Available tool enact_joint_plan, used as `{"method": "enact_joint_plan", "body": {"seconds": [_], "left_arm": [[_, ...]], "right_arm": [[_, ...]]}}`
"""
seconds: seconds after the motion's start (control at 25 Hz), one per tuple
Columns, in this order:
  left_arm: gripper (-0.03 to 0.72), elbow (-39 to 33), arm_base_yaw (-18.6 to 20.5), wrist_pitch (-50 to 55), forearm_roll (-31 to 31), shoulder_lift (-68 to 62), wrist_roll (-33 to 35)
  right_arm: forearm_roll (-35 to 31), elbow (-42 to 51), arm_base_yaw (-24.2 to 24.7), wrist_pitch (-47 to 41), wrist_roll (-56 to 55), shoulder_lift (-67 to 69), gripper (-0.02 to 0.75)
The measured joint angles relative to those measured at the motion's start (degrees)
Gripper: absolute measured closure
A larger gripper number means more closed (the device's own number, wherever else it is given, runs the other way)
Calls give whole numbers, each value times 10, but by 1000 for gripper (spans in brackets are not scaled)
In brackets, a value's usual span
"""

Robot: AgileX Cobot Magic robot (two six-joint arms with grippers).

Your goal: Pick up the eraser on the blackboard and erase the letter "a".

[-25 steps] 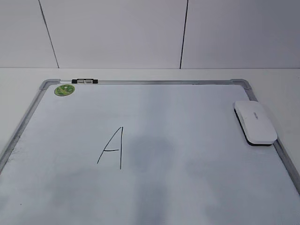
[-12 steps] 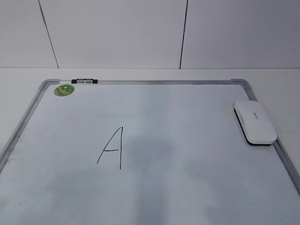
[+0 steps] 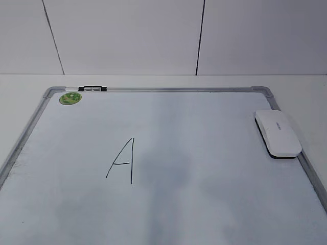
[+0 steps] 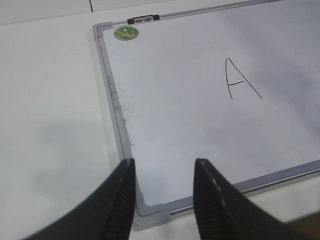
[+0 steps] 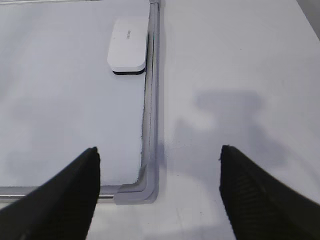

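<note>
The white eraser (image 3: 278, 132) lies flat at the right edge of the whiteboard (image 3: 168, 90), near its far right corner. It also shows in the right wrist view (image 5: 128, 45), against the board's right frame (image 5: 151, 100). A tall capital "A" (image 3: 122, 161) is drawn left of the board's middle and also shows in the left wrist view (image 4: 240, 80). No small letter "a" shows in any view. My left gripper (image 4: 164, 167) is open and empty above the board's near left corner. My right gripper (image 5: 159, 150) is wide open and empty above the near right corner. Neither gripper shows in the exterior view.
A round green sticker (image 3: 70, 98) and a black-silver clip (image 3: 92, 88) sit at the board's far left corner. The board lies on a white table (image 5: 240, 75). A white panelled wall (image 3: 127, 35) stands behind.
The faint dark shadow on the board right of the capital "A" is still there. The eraser and the board have not moved.
</note>
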State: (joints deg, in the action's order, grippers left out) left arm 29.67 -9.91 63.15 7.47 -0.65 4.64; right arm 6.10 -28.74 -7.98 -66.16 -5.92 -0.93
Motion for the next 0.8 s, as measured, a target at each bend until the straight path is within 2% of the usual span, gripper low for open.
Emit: {"method": "enact_joint_plan", "body": {"seconds": [0.32, 0.64, 0.8], "left_arm": [[402, 0, 2, 0, 0, 1, 0], [412, 0, 71, 0, 0, 1, 0], [420, 0, 90, 0, 0, 1, 0]], "right_arm": [[0, 0, 27, 0, 0, 0, 145], [0, 0, 87, 0, 0, 0, 145], [0, 0, 104, 0, 0, 0, 145]]}}
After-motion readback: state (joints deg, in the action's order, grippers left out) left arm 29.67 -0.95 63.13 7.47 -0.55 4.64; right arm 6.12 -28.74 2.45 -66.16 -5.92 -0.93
